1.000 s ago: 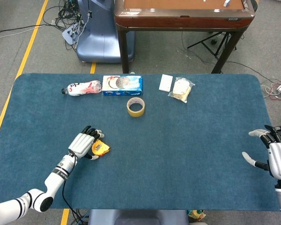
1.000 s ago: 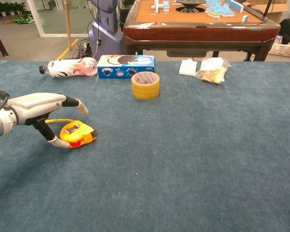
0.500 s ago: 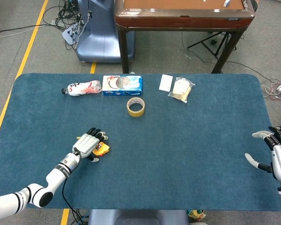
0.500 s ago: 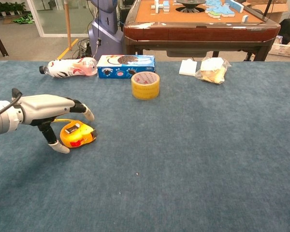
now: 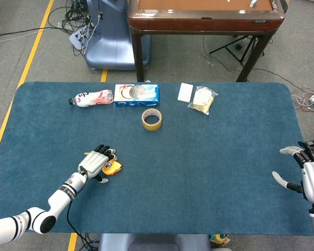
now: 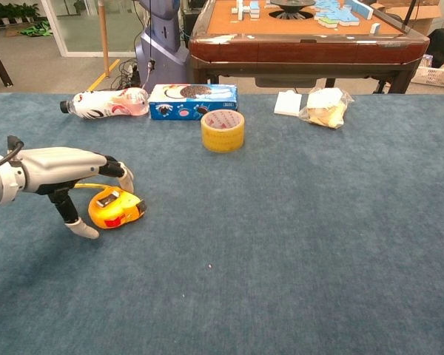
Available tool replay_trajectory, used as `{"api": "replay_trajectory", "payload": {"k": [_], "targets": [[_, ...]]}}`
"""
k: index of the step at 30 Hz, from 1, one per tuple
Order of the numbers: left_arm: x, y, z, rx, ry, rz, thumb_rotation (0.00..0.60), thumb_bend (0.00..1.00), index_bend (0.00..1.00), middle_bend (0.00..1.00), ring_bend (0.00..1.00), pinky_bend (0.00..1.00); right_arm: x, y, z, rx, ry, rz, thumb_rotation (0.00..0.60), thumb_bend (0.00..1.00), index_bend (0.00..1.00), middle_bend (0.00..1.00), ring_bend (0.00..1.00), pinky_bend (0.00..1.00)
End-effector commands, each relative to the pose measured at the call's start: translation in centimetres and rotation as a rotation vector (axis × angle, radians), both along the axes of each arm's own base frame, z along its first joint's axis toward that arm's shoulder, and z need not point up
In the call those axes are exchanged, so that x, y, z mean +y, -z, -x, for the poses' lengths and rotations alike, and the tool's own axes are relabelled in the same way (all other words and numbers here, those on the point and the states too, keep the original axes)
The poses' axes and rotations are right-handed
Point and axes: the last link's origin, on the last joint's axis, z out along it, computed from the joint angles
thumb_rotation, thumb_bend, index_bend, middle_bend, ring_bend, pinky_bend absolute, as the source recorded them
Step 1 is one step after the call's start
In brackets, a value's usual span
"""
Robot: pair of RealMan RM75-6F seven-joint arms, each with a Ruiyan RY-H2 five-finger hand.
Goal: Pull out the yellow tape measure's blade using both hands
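The yellow tape measure [image 5: 114, 168] [image 6: 117, 209], with an orange-red patch and a dark clip, lies on the blue table at the front left. My left hand [image 5: 97, 163] [image 6: 66, 166] arches over its left side: the fingers [image 6: 124, 175] reach just above the case and the thumb [image 6: 82, 228] points down to the case's left, apart from it. The hand holds nothing. A thin yellow strip of blade shows outside the case, running left under the hand. My right hand [image 5: 310, 176] hovers at the table's right edge with fingers spread, far from the tape; the chest view does not show it.
Along the back of the table [image 5: 209, 157] lie a plastic bottle [image 5: 90, 98], a blue biscuit box [image 5: 137, 95], a roll of yellow tape [image 5: 152, 119], a white pad [image 5: 185, 92] and a bagged snack [image 5: 203, 99]. A brown table [image 5: 204, 15] stands beyond.
My left hand has drawn back slightly left, so its thumb now stands clear of the case. The tape measure shifted a little left. The right hand has barely moved.
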Motion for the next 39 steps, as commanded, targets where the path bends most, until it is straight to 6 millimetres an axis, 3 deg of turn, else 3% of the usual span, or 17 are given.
{"api": "replay_trajectory", "payload": {"k": [1, 15, 30, 39], "targets": [[-0.1, 0.0, 0.0, -0.007, -0.006, -0.001, 0.600, 0.12, 0.27, 0.12, 0.03, 0.00, 0.0, 0.0, 0.0, 0.001, -0.001, 0.000, 0.600, 0.26, 0.35, 0.33, 0.15, 0.24], [0.6, 0.4, 0.5, 0.001, 0.021, -0.027, 0.600, 0.12, 0.35, 0.20, 0.08, 0.00, 0.1, 0.0, 0.0, 0.002, 0.008, 0.002, 0.600, 0.26, 0.35, 0.33, 0.15, 0.24], [0.8, 0.8, 0.9, -0.035, 0.020, -0.035, 0.600, 0.12, 0.44, 0.43, 0.24, 0.00, 0.1, 0.1, 0.0, 0.003, 0.012, -0.001, 0.600, 0.26, 0.35, 0.33, 0.15, 0.24], [1.2, -0.2, 1.7, -0.163, -0.030, -0.076, 0.600, 0.12, 0.53, 0.56, 0.35, 0.00, -0.5, 0.3, -0.7, 0.011, -0.013, -0.021, 0.600, 0.26, 0.35, 0.33, 0.15, 0.24]]}}
